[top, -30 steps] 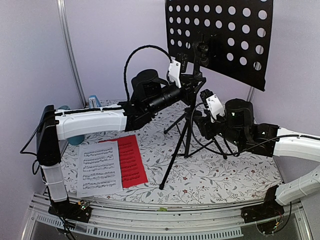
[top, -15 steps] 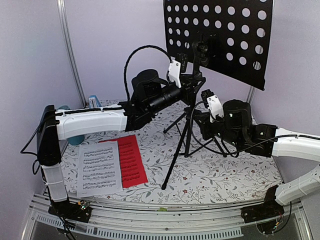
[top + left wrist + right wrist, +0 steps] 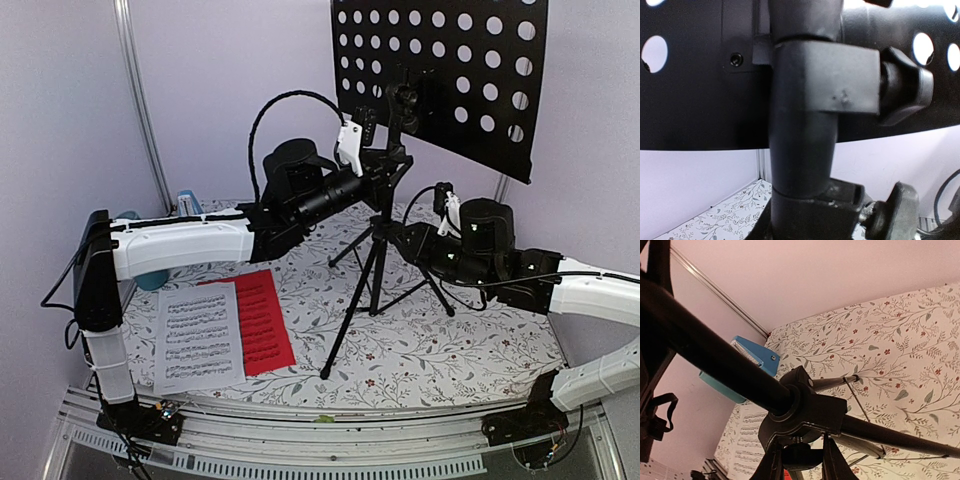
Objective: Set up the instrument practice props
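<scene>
The black music stand stands upright at mid-table, its perforated desk (image 3: 440, 70) high at the right. My left gripper (image 3: 388, 165) is shut on the stand's pole (image 3: 800, 140) just under the desk clamp; its fingers are hidden in the left wrist view. Lower down, my right gripper (image 3: 405, 232) (image 3: 801, 466) is shut on the knob (image 3: 799, 452) under the tripod hub (image 3: 805, 410), one finger on each side. The white sheet of music (image 3: 198, 335) lies flat at the front left, overlapping the red sheet (image 3: 262, 318). At the back left stands the blue metronome (image 3: 189, 203) (image 3: 754, 356).
A teal cup (image 3: 148, 280) sits at the far left, mostly hidden behind my left arm. The tripod legs (image 3: 345, 330) spread over the floral tablecloth (image 3: 450, 350). A metal post (image 3: 140, 100) rises at the back left, and walls close in on three sides.
My right gripper has moved in under the tripod hub, turned its wrist and closed on the knob. The left arm and the sheets have not moved.
</scene>
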